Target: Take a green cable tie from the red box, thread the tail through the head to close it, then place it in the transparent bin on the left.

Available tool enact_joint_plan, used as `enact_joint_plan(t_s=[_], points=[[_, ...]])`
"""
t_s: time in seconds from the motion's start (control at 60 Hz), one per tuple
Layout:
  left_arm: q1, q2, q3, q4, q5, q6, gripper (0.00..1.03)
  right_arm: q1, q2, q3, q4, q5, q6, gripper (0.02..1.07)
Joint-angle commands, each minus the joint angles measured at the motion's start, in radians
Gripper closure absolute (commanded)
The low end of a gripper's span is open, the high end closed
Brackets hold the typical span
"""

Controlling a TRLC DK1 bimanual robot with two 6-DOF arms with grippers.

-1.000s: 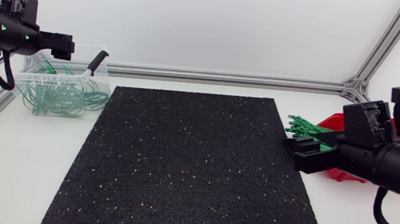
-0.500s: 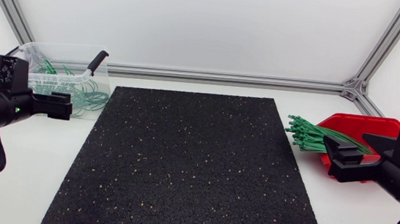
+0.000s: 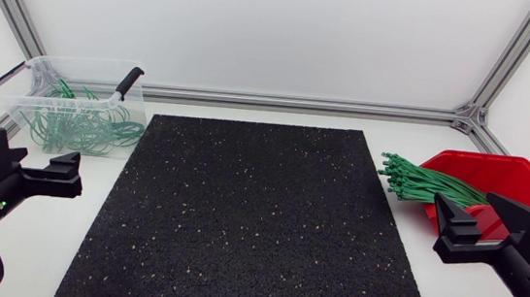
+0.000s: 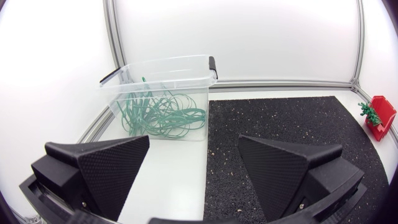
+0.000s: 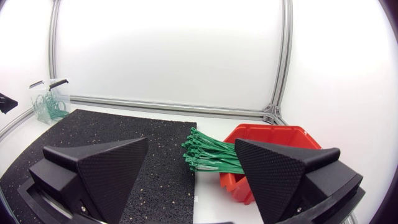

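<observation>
Red box [image 3: 496,178], transparent bin [image 3: 83,63]: one each.

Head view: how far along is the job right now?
Done: looped ties lie in the bin. In hand: nothing; left end effector and right end effector are open, empty. To do: grab a straight tie from the red box, thread it, bin it.

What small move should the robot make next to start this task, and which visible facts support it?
Probably ease the right gripper forward and down to the green cable ties spilling from the red box. Its fingers stand open and empty, the bundle lies just ahead of them, and no tie is held yet.
</observation>
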Motion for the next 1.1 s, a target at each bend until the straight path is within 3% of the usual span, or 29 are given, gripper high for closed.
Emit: enact_joint_plan(t_s=[0.0, 0.383, 1.083], points=[[-0.007, -0.062, -0.07, 0.022, -0.002, -0.015, 0.04, -0.012, -0.043, -0.053, 0.031, -0.001, 0.018, 0.06], [0.018, -0.272, -0.19, 0.035, 0.065, -0.016, 0.04, -0.045, -0.23, -0.216, 0.139, -0.007, 0.053, 0.06], [0.075, -0.616, -0.359, 0.028, 0.211, -0.022, 0.04, -0.045, -0.23, -0.216, 0.139, -0.007, 0.053, 0.06]])
